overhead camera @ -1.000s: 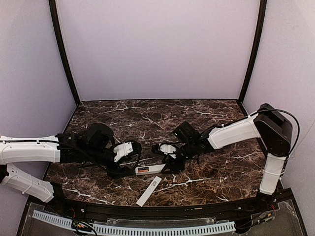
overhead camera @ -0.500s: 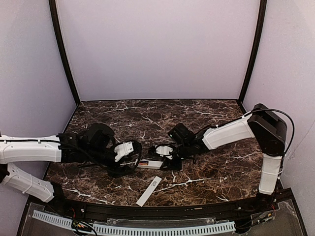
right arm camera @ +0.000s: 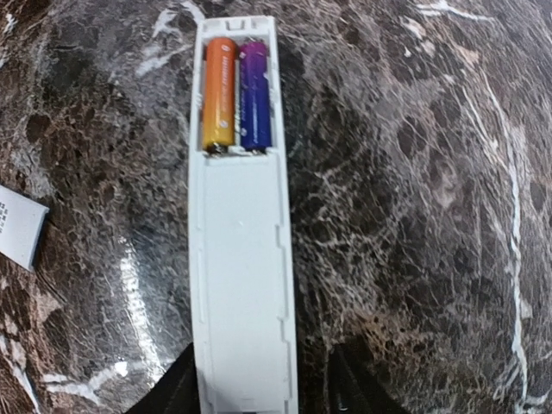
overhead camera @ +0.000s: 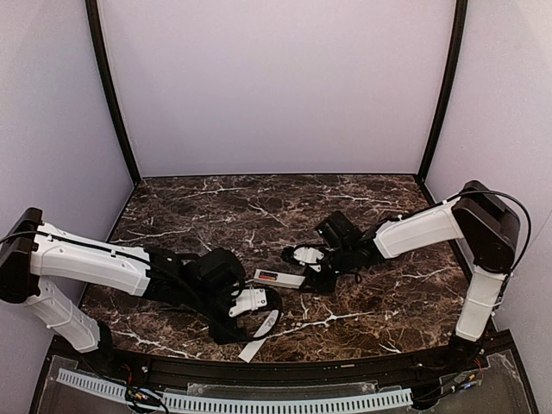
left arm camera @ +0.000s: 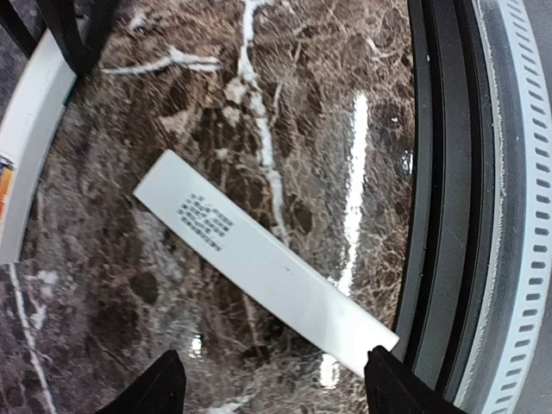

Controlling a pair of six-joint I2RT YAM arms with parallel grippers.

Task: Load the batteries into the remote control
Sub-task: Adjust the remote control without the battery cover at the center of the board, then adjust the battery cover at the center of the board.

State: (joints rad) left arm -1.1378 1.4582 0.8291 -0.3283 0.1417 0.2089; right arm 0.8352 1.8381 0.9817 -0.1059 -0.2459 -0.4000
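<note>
The white remote control (right arm camera: 241, 285) lies face down on the marble, its battery recess uncovered. Both batteries sit side by side in the recess, the orange one (right arm camera: 219, 95) on the left and the purple one (right arm camera: 255, 95) on the right. My right gripper (right arm camera: 263, 388) straddles the remote's near end, open, with a gap at its right finger. In the top view the remote (overhead camera: 280, 279) lies mid-table with the right gripper (overhead camera: 304, 274) at its right end. My left gripper (left arm camera: 280, 388) hangs open over a flat white cover strip (left arm camera: 259, 263), also visible near the front edge (overhead camera: 261, 335).
The black rail (left arm camera: 440, 216) of the table's front edge runs right beside the cover strip's near end. A corner of the cover strip (right arm camera: 19, 228) shows left of the remote. Purple walls enclose the table on three sides.
My left arm has swung from the remote's left end towards the front edge, over the cover strip. The remote and the right gripper have shifted back and to the right.
</note>
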